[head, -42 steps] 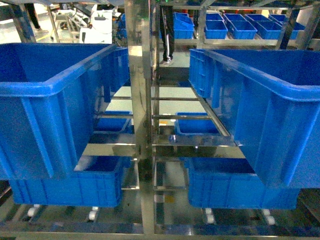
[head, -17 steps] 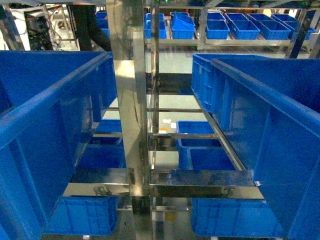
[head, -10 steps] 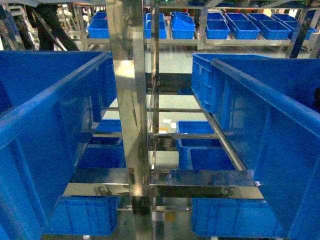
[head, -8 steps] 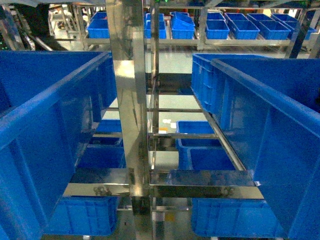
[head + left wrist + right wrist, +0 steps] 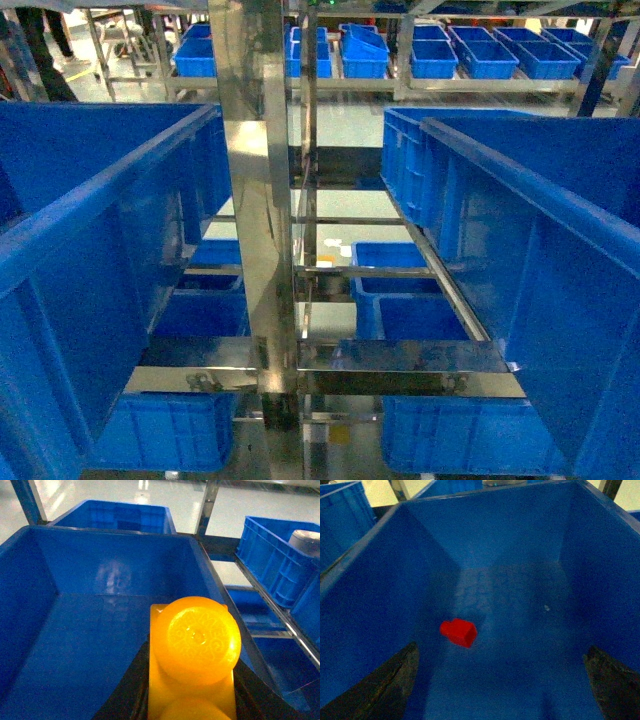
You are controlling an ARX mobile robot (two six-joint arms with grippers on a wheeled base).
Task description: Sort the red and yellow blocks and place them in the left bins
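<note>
While the shiny steel upright post (image 5: 268, 250) of the rack fills the middle of the head view, a large blue plastic bin (image 5: 95, 260) sits to its left and another deep blue plastic bin (image 5: 545, 270) to its right. Left of the post, the left gripper (image 5: 192, 700) is closed around a yellow plastic block with round studs (image 5: 195, 645), held above the floor of the left bin (image 5: 75, 645). Right of the post, the right gripper (image 5: 502, 680) hangs spread wide and empty inside the right-hand bin (image 5: 520, 555), its dark fingers (image 5: 390, 680) at either side; a small red plastic block (image 5: 459, 632) lies on that bin's floor between them
</note>
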